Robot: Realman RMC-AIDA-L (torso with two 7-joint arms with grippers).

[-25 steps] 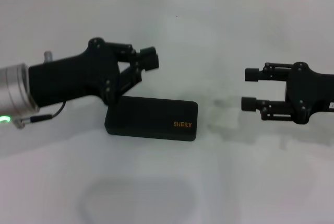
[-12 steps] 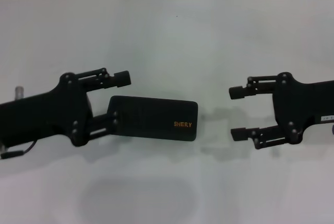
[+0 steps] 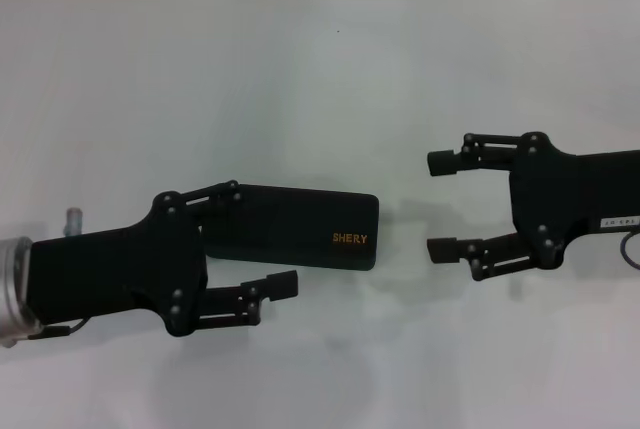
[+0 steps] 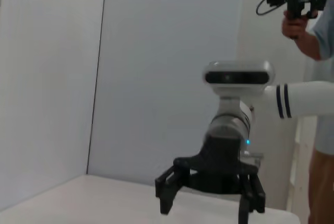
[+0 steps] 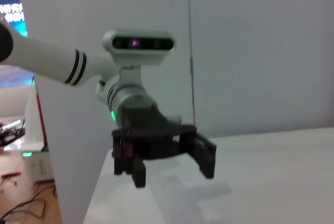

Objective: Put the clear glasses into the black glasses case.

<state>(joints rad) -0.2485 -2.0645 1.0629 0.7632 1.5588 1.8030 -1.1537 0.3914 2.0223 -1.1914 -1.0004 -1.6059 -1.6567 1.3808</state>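
With the black glasses case (image 3: pixel 290 228) lying shut on the white table (image 3: pixel 320 79), we hold our left gripper (image 3: pixel 262 239) spread wide astride its near end, likely to open it. Right gripper (image 3: pixel 441 205) waits beside, fingers wide. Clear glasses: not visible.

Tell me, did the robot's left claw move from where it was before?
Yes. The left gripper came toward the robot, from behind the closed black glasses case to its near side, and it opened.

The head camera looks steeply down on the white table (image 3: pixel 320 69) from close above, while each wrist camera faces level across it toward the opposite arm.
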